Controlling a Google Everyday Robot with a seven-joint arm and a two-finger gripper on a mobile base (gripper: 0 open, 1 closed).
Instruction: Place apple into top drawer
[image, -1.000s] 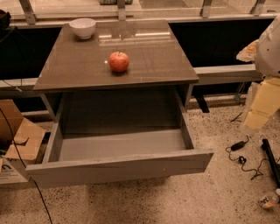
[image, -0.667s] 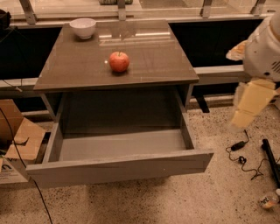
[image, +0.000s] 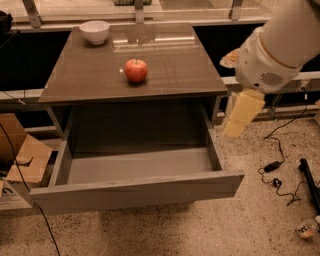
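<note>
The apple (image: 136, 70), red with orange-yellow patches, sits on the brown cabinet top (image: 175, 70), a little left of its middle. The top drawer (image: 135, 191) below is pulled wide open, grey and empty inside. My gripper (image: 235, 126) hangs from the white arm (image: 272, 55) at the right, pointing down just outside the drawer's right wall and above the cabinet top's right edge. It is well to the right of the apple and holds nothing that I can see.
A white bowl (image: 95, 31) stands at the cabinet top's back left corner. Cardboard (image: 25, 157) lies on the floor at the left. Cables (image: 277, 175) and a black bar (image: 311, 182) lie on the speckled floor at the right. A metal rail (image: 150, 17) runs behind.
The arm has swung in from the right edge toward the cabinet, and the gripper now hangs beside the drawer's right wall. The apple and the drawer have not moved.
</note>
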